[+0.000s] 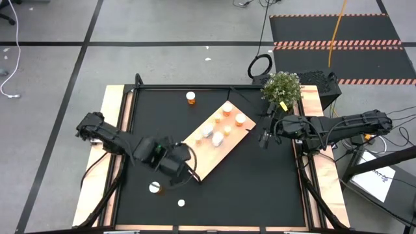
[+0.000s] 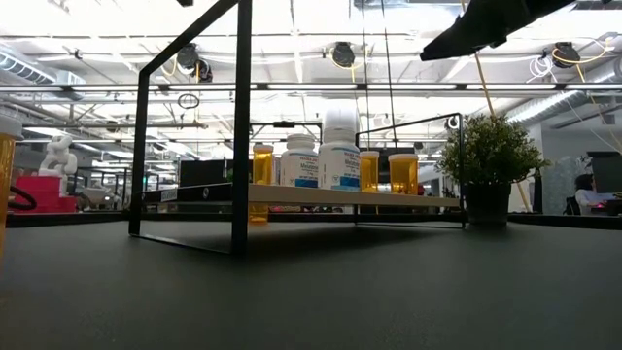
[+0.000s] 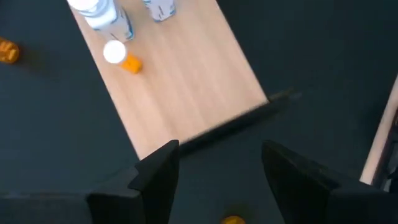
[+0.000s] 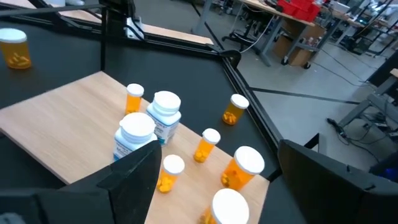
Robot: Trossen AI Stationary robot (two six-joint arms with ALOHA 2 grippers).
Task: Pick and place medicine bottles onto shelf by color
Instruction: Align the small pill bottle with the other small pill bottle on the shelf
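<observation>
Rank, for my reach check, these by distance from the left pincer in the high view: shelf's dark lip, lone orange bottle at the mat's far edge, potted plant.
1. Shelf's dark lip, right beside the left pincer.
2. Lone orange bottle, far edge of the mat.
3. Potted plant, far right corner.

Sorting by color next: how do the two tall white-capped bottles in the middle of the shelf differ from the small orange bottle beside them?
The two white bottles are all white, labelled, wider and taller; the small orange bottle is amber, narrower and shorter. All stand upright on the shelf with white caps.
</observation>
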